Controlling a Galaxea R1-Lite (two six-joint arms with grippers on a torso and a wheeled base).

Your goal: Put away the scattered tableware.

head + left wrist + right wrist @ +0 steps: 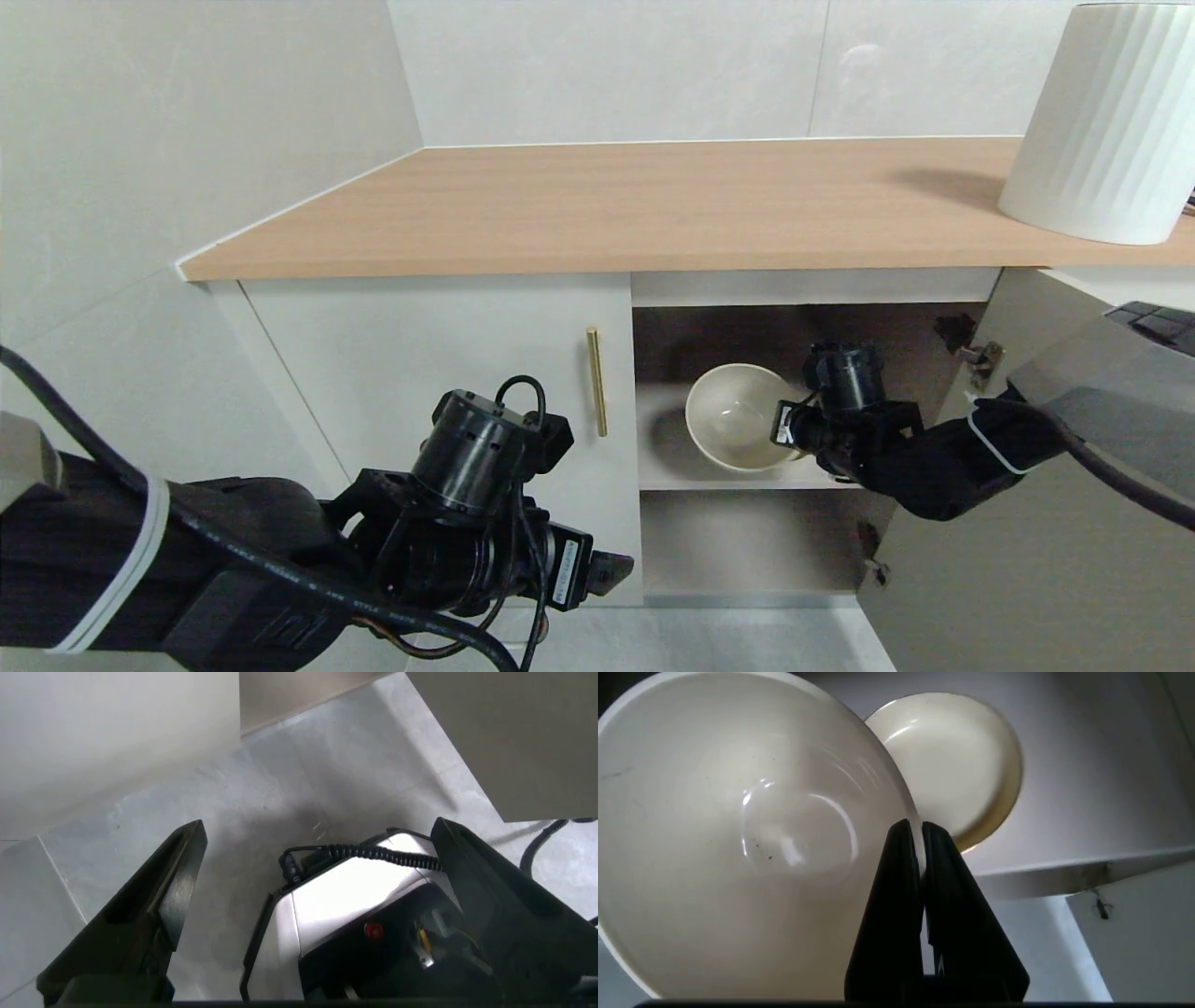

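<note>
1. Pale tiled wall (187,112) meeting in a corner, with a matte wood-grain countertop (607,205) running across above a white cabinet.
2. Far left, low before the closed door (420,373): left gripper (318,849), black fingers spread wide, holding nothing, pointed down at the grey floor, well apart from any tableware.
3. Next along, a slim brass handle (594,381), upright at the closed door's edge.
4. Inside the opened compartment, a flat pale shelf (667,471) with the bowl (733,415) over it: round, glossy, cream, probably ceramic, tipped on edge with its mouth facing out of the cabinet. Lower rim at the shelf, contact unclear.
5. Right of the bowl, near the shelf's front edge in the same compartment, a shallower cream dish (957,756) with the same glaze.
6. Just right of the bowl: right gripper (789,425), pinched tight on the rim. Plainly the farther arm. No long axis to speak of on a round bowl; tilt the thing to watch. Probably needs levelling and lowering before release, otherwise liable to roll or knock the dish.
7. Further right, the open door (1027,560), swung outward. On the countertop above, a tall ribbed white cylinder (1102,121).
</note>
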